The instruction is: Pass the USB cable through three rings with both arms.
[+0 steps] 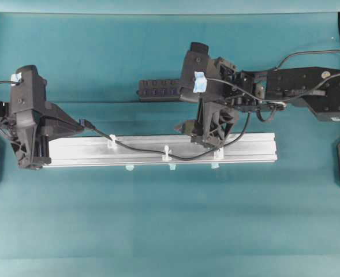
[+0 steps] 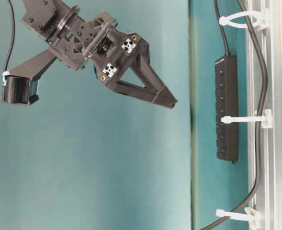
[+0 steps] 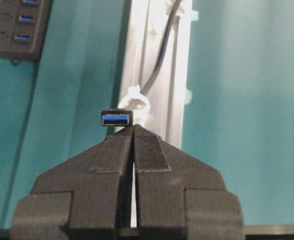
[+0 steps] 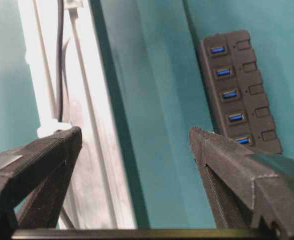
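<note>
The USB cable [image 1: 141, 151] lies along the silver rail [image 1: 250, 147] and runs through the three rings, left [image 1: 112, 141], middle [image 1: 167, 153] and right [image 1: 218, 153]. Its plug [image 3: 117, 118] hangs in the air past the left ring [image 3: 134, 97], blue socket facing the left wrist camera. My left gripper [image 3: 133, 127] is shut with the plug right at its fingertips; the point of contact is hidden. My right gripper [image 4: 136, 132] stands wide open and holds nothing. It hovers above the rail between the middle and right rings [image 1: 194, 134]. Right of the right ring, the cable curves back under the right arm.
A long black USB hub [image 1: 158, 89] with blue sockets lies behind the rail, close under the right arm. Small pale-blue tabs [image 1: 129, 167] stick out along the rail's front edge. Teal tabletop stretches in front of the rail.
</note>
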Controlling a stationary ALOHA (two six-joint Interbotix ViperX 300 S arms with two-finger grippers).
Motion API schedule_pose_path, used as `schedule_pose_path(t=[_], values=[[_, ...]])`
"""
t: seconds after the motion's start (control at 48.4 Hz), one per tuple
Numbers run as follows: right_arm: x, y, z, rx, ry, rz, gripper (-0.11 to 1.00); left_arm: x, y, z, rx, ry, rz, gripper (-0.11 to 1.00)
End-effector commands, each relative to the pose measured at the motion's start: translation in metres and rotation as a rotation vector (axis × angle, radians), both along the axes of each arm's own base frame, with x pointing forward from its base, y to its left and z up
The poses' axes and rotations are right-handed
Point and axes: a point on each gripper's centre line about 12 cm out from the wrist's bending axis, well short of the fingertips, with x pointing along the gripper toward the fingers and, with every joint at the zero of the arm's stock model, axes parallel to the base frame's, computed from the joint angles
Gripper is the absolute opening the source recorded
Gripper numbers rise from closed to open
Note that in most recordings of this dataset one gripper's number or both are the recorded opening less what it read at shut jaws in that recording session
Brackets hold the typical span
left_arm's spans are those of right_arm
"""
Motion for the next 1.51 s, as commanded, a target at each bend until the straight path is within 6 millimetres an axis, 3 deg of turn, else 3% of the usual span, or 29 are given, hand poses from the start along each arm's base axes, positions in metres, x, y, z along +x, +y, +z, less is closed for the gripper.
schedule_pose_path(t=[0.0, 0.455, 1.488], values=[[0.001, 0.002, 0.011, 0.001, -0.035, -0.001, 0.68, 0.003, 0.0, 0.009, 0.002, -0.029, 0.0, 0.01], [0.012, 0.009, 0.01, -0.008, -0.107, 0.026, 0.68, 0.003, 0.0, 0.008, 0.002, -0.028, 0.0, 0.01], [0.001, 0.01, -0.003, -0.002, -0.069, 0.024, 0.68, 0.002, 0.0, 0.006, 0.0, -0.022, 0.001, 0.01]])
